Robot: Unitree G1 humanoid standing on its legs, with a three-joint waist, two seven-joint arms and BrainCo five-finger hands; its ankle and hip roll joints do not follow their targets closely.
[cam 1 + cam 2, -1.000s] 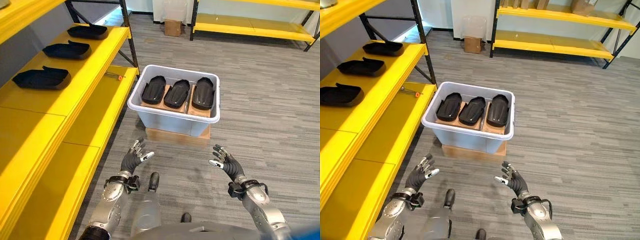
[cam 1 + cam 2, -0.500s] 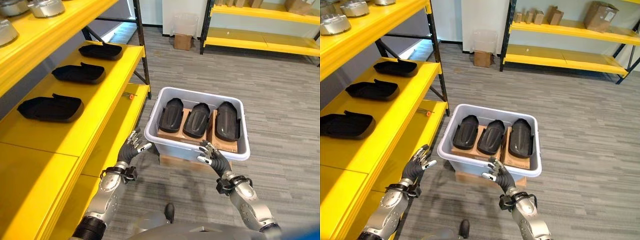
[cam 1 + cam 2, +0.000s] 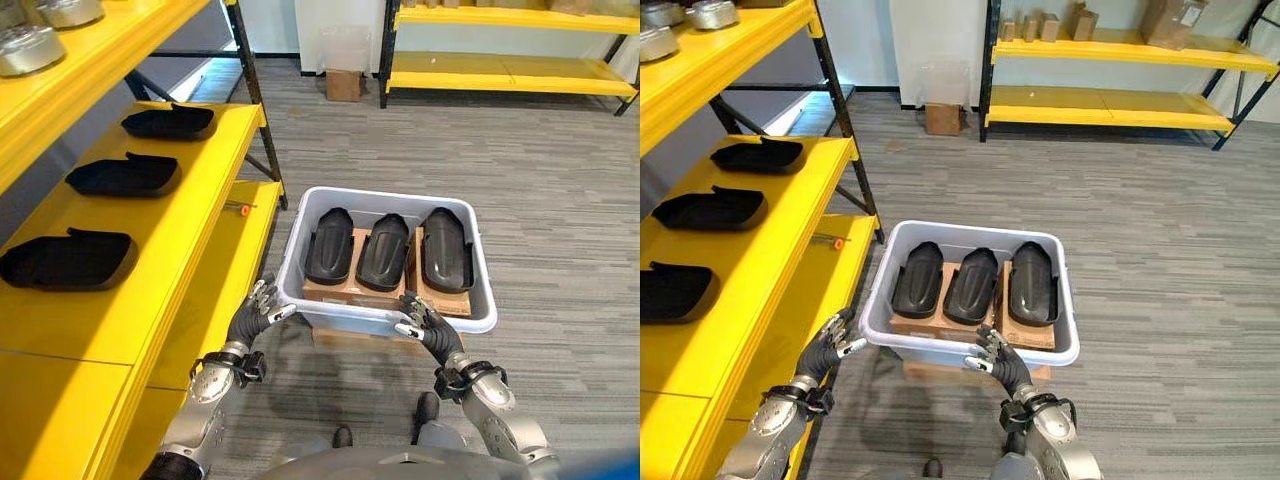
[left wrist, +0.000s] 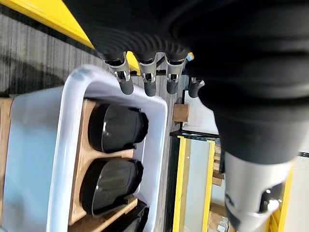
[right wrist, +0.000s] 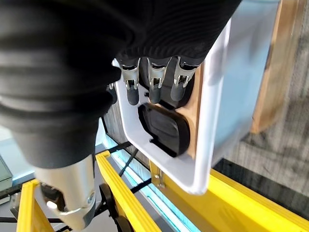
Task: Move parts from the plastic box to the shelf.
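Both robot hands sit at the near rim of the plastic box (image 3: pixel 385 318), fingers relaxed and holding nothing: the left robot hand (image 3: pixel 254 313) is at the box's near left corner, the right robot hand (image 3: pixel 424 324) at the near wall toward the right. Inside the box, three black parts (image 3: pixel 387 251) lie side by side on a brown cardboard layer (image 3: pixel 345 292), and the box itself stands on a low cardboard base on the floor. To the robot's left, the yellow shelf (image 3: pixel 150 240) already carries three similar black parts (image 3: pixel 68 259) in a row, with free space nearer the robot. To do this step well, I would reach over the rim for one part, probably the left one nearest the shelf, and lift it straight up clear of its neighbours.
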